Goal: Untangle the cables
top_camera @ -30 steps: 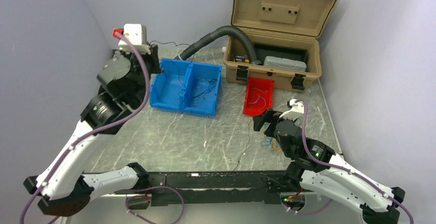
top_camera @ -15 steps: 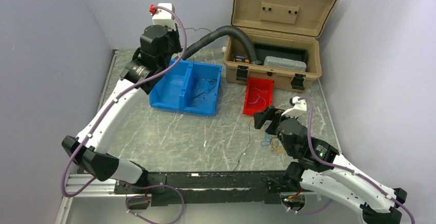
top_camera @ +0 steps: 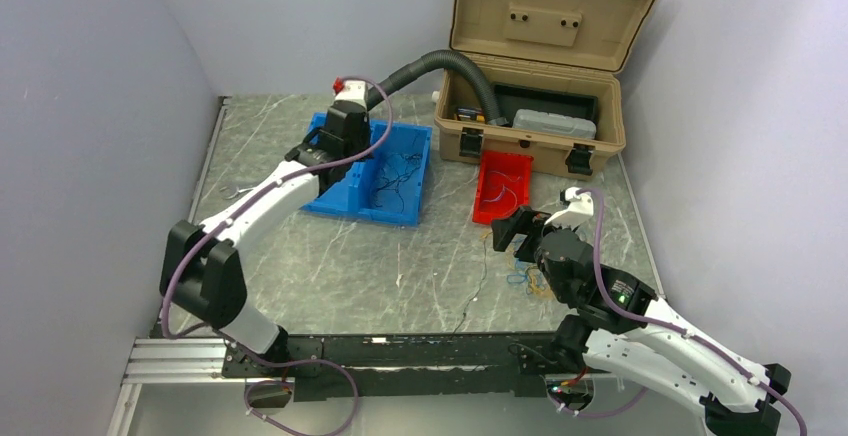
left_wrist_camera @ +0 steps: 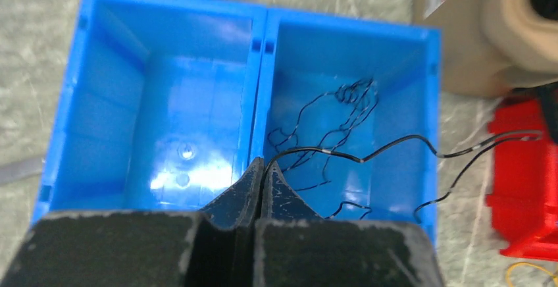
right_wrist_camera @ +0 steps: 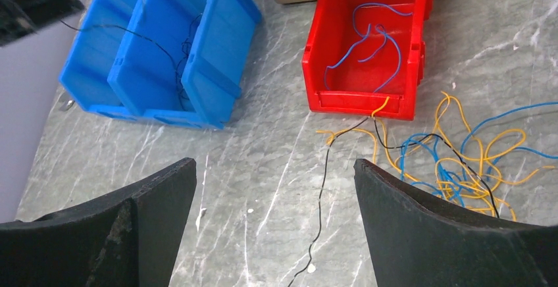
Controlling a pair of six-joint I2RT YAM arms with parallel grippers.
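My left gripper (left_wrist_camera: 263, 163) is shut on a thin black cable (left_wrist_camera: 388, 147) and hangs over the blue two-compartment bin (left_wrist_camera: 260, 50). The cable trails right over the bin's right compartment, where more black cables (left_wrist_camera: 342, 112) lie. In the top view the left gripper (top_camera: 352, 146) is over the bin (top_camera: 415, 201). My right gripper (right_wrist_camera: 273, 168) is open and empty above the table. A tangle of yellow-orange, blue and black cables (right_wrist_camera: 454, 155) lies on the table to its right. A loose black cable (right_wrist_camera: 322, 195) runs between its fingers. Blue cables (right_wrist_camera: 372, 43) lie in the red bin (right_wrist_camera: 358, 103).
An open tan toolbox (top_camera: 540, 46) stands at the back right, with a grey corrugated hose (top_camera: 420, 66) running out of it toward the blue bin. The red bin (top_camera: 500, 188) sits in front of the toolbox. Walls close in on the left, right and back.
The left arm has swung from the back left corner to the right and down, over the blue bin, with the black cable in its jaws. The right arm has barely moved.
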